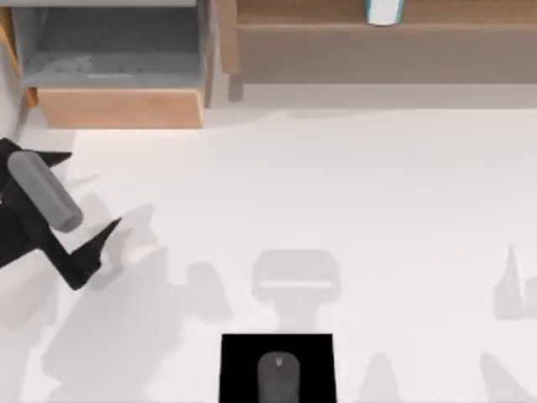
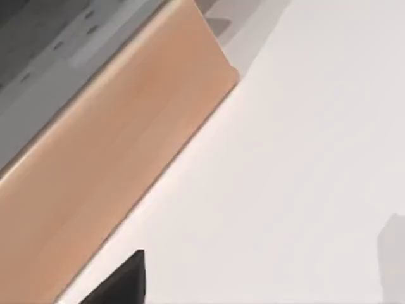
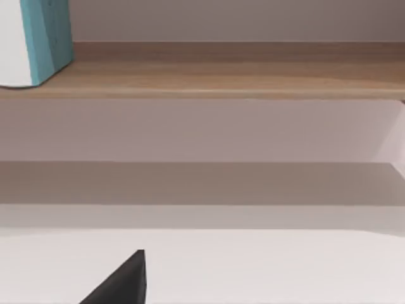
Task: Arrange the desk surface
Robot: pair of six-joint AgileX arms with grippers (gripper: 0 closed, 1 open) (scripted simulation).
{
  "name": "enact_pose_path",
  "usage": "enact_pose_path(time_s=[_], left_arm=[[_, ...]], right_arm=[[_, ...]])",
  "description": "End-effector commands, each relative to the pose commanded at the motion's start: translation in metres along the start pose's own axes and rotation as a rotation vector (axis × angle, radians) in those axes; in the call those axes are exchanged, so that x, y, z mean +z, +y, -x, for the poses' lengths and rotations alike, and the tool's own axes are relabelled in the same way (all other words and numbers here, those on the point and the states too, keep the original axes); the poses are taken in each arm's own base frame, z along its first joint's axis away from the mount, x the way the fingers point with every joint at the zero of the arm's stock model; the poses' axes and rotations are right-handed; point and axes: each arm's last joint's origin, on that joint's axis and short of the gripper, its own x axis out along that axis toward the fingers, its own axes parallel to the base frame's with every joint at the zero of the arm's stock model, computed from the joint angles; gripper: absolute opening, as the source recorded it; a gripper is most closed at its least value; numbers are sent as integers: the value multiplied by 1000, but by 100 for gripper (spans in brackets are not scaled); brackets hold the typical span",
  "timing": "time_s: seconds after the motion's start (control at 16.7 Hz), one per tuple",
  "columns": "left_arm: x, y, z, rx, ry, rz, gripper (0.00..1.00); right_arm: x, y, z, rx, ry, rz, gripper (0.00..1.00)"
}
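Note:
The desk surface (image 1: 352,185) is a broad white tabletop. My left gripper (image 1: 91,191) hovers over its left side, just in front of the open drawer (image 1: 117,63). It is open, its black fingers spread wide with nothing between them. In the left wrist view the drawer's light-wood front (image 2: 107,158) runs beside the white desk surface (image 2: 285,190). A black part of my right gripper (image 3: 123,282) shows in the right wrist view, low over the desk surface (image 3: 253,266) and facing the wooden shelf (image 3: 221,79).
A black square pad (image 1: 239,369) lies at the front edge with a grey mouse (image 1: 278,378) on it. The light-wood shelf (image 1: 377,38) spans the back right. A white and teal box (image 1: 383,10) stands on it, also seen close up.

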Motion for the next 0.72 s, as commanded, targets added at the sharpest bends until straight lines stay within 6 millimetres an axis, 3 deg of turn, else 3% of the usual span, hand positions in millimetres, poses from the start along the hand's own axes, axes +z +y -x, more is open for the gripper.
enact_pose_path(time_s=[0.18,0.3,0.54,0.72], left_arm=[[-18,39,44,289,11,-403,100],[-38,51,75,427,107,-597,100],[-77,65,117,578,314,-822,100],[-85,73,128,623,368,-899,100]], right_arm=[[0,0,0,0,0,0,100],[0,0,0,0,0,0,100],[0,0,0,0,0,0,100],[0,0,0,0,0,0,100]])
